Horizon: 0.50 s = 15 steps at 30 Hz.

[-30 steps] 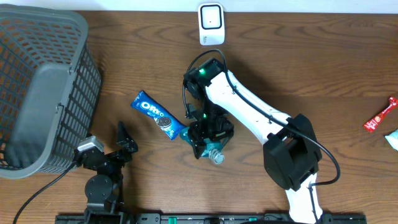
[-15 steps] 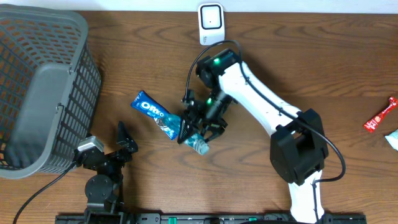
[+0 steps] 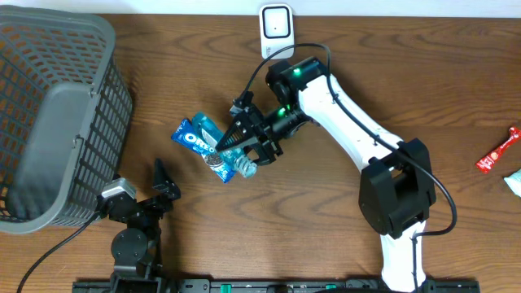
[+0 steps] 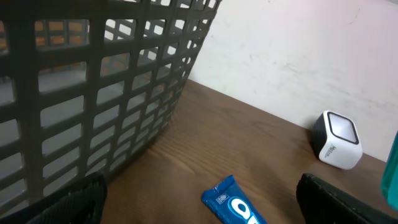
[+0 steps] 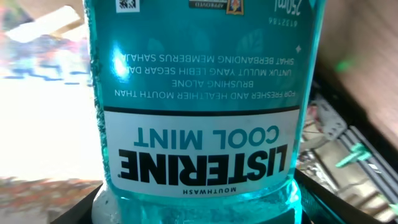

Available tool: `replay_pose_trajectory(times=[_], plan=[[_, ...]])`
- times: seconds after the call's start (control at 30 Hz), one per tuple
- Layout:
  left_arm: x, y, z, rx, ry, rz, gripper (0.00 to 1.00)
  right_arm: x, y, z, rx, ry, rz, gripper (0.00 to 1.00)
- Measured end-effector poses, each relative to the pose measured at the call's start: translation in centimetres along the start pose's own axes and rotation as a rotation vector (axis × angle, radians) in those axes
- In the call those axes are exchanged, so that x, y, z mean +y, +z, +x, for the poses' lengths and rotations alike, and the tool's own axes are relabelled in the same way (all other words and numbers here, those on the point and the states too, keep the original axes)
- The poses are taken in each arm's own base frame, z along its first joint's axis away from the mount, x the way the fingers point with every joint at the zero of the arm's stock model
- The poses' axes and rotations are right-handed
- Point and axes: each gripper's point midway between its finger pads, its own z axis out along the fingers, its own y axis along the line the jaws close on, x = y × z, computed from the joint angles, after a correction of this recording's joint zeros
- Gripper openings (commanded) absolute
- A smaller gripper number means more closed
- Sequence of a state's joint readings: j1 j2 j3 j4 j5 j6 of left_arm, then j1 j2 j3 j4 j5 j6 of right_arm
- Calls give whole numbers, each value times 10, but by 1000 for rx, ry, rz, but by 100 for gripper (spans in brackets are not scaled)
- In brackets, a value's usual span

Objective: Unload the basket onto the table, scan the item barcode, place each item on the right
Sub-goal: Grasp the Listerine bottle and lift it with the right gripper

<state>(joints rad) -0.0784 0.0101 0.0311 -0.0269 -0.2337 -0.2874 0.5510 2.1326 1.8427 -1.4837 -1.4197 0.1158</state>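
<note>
Overhead view: mouthwash bottle (image 5: 199, 81) held mid-table, over cookie pack (image 3: 194, 140).
R pincer (image 3: 238, 146): part open, clamped on bottle's sides.
Bottle label: upside down in R wrist cam.
Scanner (image 3: 276, 31): far edge, centre, apart from bottle.
L pincer (image 3: 165, 185): wide open, empty, near-left by basket (image 3: 57, 122).

A basket (image 3: 57, 114) is set on the worktop's (image 3: 423, 73) left, a scanner (image 3: 276, 31) at the back. Right of the basket, a biscuit packet (image 3: 192, 140) is overlapped by a mouthwash bottle (image 3: 242, 164).
</note>
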Motion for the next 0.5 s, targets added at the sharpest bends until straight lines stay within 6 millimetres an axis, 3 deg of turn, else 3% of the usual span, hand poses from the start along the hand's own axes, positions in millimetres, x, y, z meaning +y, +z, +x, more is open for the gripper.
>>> replay_pose_trajectory(times=[0.1, 0.2, 0.5], plan=[[0, 0, 0, 0, 0, 0, 98, 4, -3, -1, -4, 25, -27, 41], [0, 0, 0, 0, 0, 0, 98, 6, -8, 0, -10, 66, -44, 32], [0, 0, 0, 0, 0, 0, 98, 6, -52, -13, -105, 123, -93, 37]])
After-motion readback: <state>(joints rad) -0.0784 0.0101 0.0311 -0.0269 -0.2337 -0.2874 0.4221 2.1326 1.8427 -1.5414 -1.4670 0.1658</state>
